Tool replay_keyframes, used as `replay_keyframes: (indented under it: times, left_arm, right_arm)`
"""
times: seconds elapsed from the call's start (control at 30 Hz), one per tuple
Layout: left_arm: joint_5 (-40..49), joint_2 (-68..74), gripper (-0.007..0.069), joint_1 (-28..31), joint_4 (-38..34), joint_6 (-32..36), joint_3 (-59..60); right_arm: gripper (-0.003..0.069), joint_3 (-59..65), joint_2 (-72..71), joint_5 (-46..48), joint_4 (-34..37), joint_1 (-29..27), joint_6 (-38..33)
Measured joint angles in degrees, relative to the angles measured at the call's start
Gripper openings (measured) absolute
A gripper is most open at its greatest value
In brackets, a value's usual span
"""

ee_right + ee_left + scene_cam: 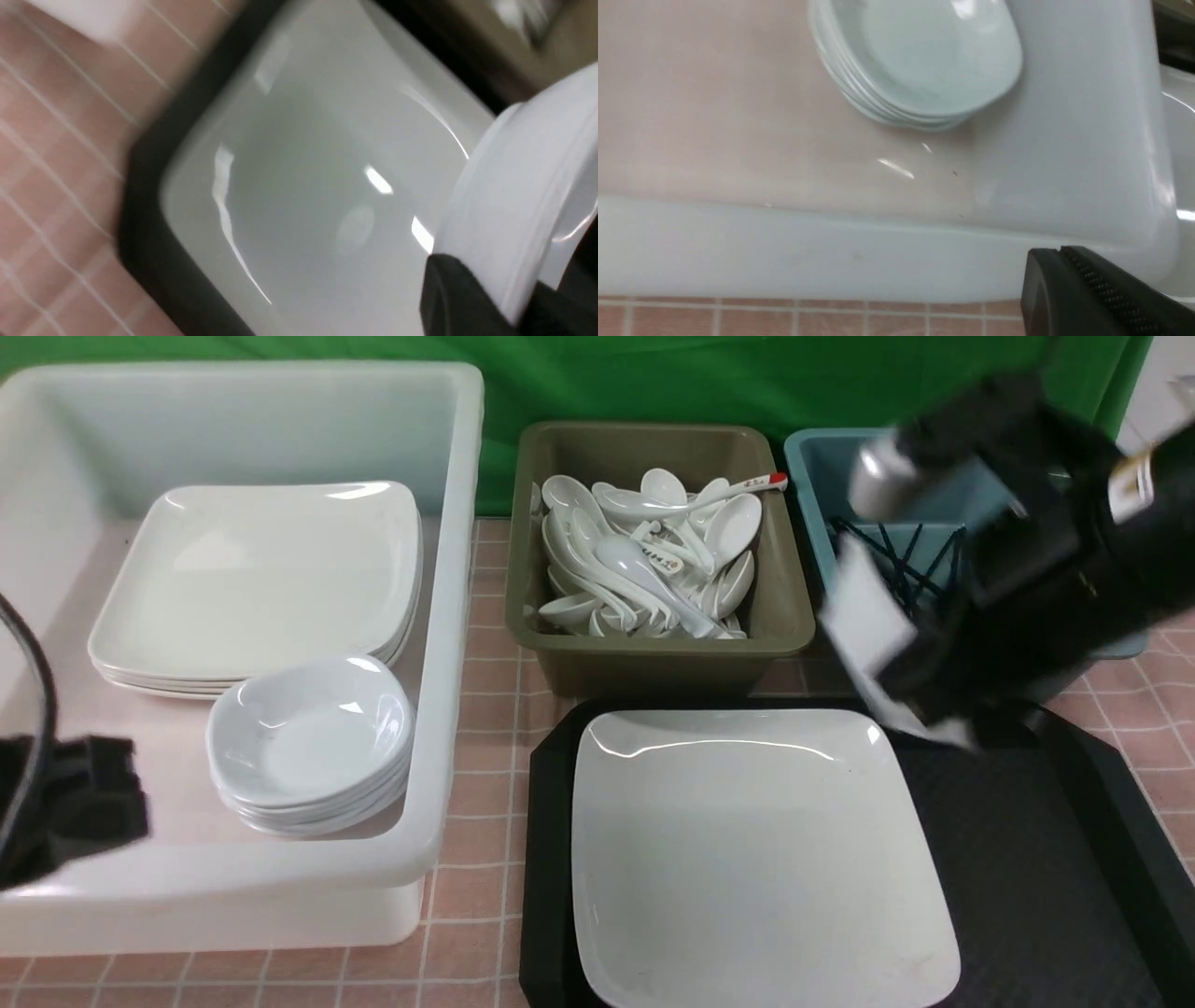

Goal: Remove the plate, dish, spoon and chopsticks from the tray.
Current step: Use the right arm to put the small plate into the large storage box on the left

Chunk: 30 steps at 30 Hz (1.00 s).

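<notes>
The large white plate (747, 840) lies on the left part of the black tray (1027, 859). My right gripper (920, 695) is blurred above the tray's far right part, shut on the rim of the small white dish (868, 616), which hangs tilted on edge. In the right wrist view the dish (523, 186) sits clamped in the gripper (514, 308), above the plate (303, 186) and the tray (140, 196). My left gripper (84, 793) is at the far left by the white tub's front wall, shut and empty (1059, 252). No spoon or chopsticks show on the tray.
The white tub (448, 616) on the left holds a stack of square plates (261, 579) and a stack of small dishes (308, 737), also seen as dishes (924, 60). An olive bin (653, 663) holds several white spoons. A blue bin (812, 467) behind the right arm holds black chopsticks (896, 560).
</notes>
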Motion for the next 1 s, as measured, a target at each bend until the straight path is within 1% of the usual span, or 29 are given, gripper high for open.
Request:
replay_keyframes:
  times: [0.07, 0.13, 0.17, 0.2, 0.23, 0.27, 0.37, 0.4, 0.43, 0.5, 0.53, 0.57, 0.6, 0.7, 0.8, 0.87, 0.93, 1.0]
  left_arm:
    - [0.23, 0.0, 0.0043, 0.0, 5.64, -3.52, -1.97]
    - [1.44, 0.0, 0.0043, 0.0, 10.84, -5.69, -4.03]
    - [2.01, 0.0, 0.0043, 0.0, 12.17, -6.29, -4.41]
    - [2.15, 0.0, 0.0043, 0.0, 12.46, -6.46, -4.49]
    - [3.35, 0.0, 0.0043, 0.0, 14.21, -7.63, -4.71]
    - [4.28, 0.0, 0.0043, 0.0, 14.97, -8.17, -4.71]
    - [6.3, 0.0, 0.0044, 0.0, 15.52, -9.06, -4.71]
    - [6.31, 0.0, 0.0044, 0.0, 15.52, -9.07, -4.71]
    - [6.82, 0.0, 0.0046, 0.0, 15.63, -9.53, -4.71]
    - [7.1, 0.0, 0.0046, 0.0, 15.63, -10.25, -4.71]
    - [7.1, 0.0, 0.0046, 0.0, 15.68, -10.25, -4.71]
    - [7.22, 0.0, 0.0046, 0.0, 15.93, -11.38, -4.71]
    - [7.22, 0.0, 0.0046, 0.0, 15.93, -11.5, -4.71]
    - [7.17, 0.0, 0.0046, 0.0, 16.93, -12.59, -4.71]
    - [7.17, 0.0, 0.0046, 0.0, 16.98, -12.7, -4.71]
    - [7.17, 0.0, 0.0046, 0.0, 16.98, -12.74, -4.71]
    - [7.17, 0.0, 0.0046, 0.0, 16.98, -12.87, -4.71]
    - [7.17, 0.0, 0.0046, 0.0, 16.98, -12.89, -4.71]
  right_arm:
    - [0.0079, -3.7, 1.81, -1.03, 6.88, 1.87, -6.2]
    - [0.0079, -8.34, 5.35, -1.48, 10.75, 4.61, -10.65]
    - [0.0079, -10.85, 7.6, -1.55, 11.57, 6.04, -12.05]
    - [0.0079, -10.85, 8.1, -1.55, 11.57, 6.34, -12.29]
    - [0.0079, -16.27, 12.89, -1.55, 12.27, 8.84, -14.68]
    - [0.0079, -17.98, 15.22, -1.55, 12.32, 9.92, -15.68]
    - [0.0079, -27.22, 24.39, -1.55, 12.5, 13.54, -19.27]
    - [0.0079, -28.51, 25.61, -1.55, 12.5, 13.76, -19.48]
    - [0.0079, -33.67, 29.82, -1.55, 12.5, 15.35, -20.99]
    - [0.0079, -39.23, 35.46, -1.55, 11.95, 17.05, -22.7]
    - [0.0079, -39.8, 35.46, -1.55, 11.95, 17.05, -22.7]
    - [0.0079, -45.06, 40.39, -1.55, 10.34, 18.47, -24.4]
    - [0.0079, -45.06, 40.87, -1.55, 10.11, 18.6, -24.5]
    - [0.0079, -51.12, 47.89, -1.86, 4.71, 20.38, -25.49]
    - [0.0079, -51.92, 50.85, -2.3, 1.04, 21.05, -25.49]
    - [0.0083, -51.97, 51.83, -2.42, 0.34, 21.12, -25.43]
    - [0.0099, -52.04, 52.37, -2.42, -0.08, 21.12, -25.29]
    - [0.0132, -52.1, 52.53, -2.59, -0.3, 21.17, -25.0]
